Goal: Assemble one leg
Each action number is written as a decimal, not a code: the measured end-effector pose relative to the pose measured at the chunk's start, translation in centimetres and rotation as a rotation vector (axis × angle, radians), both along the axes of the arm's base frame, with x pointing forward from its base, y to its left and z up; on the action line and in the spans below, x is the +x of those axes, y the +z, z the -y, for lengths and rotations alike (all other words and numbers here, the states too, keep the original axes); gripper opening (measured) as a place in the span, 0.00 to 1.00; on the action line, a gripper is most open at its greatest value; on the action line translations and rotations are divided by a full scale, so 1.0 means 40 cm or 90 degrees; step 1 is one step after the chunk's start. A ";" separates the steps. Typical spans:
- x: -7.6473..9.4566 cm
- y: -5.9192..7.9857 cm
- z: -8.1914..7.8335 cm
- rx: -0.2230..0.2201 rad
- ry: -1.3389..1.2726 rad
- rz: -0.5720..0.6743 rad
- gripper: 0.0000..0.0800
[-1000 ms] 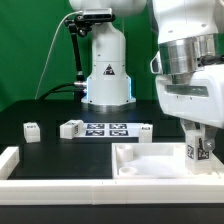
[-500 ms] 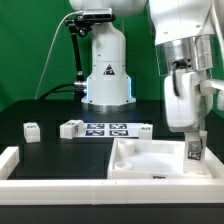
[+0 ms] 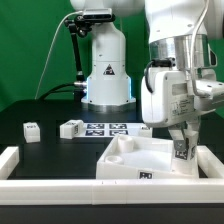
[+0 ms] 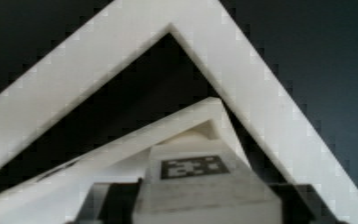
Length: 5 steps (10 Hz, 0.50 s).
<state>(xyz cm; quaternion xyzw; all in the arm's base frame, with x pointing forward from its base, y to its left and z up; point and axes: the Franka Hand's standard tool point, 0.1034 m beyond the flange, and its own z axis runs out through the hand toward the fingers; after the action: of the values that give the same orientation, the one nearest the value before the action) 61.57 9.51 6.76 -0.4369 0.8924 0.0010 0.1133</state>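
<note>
Tool (image 3: 181, 150) pinching the tagged leg (image 3: 181, 152) between its fingers, inside the white tray-like part (image 3: 130, 165) toward the exterior view's right. Three more small tagged pieces (image 3: 32, 131) (image 3: 71, 128) on the black counter (image 3: 50, 148), beside the marker board (image 3: 106, 128).

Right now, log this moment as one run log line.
phase: leg at tray | gripper: shut on leg | leg: in tray-like part | loose tagged pieces: on table | marker board: untouched
</note>
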 end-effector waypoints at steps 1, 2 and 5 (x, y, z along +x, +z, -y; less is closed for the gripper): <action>0.000 0.000 0.001 0.001 -0.001 0.000 0.37; 0.000 -0.001 0.001 -0.004 0.024 0.003 0.37; 0.000 -0.001 0.001 -0.005 0.024 0.003 0.79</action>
<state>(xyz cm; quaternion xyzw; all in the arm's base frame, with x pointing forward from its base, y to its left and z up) 61.55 9.46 6.72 -0.4544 0.8835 -0.0011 0.1136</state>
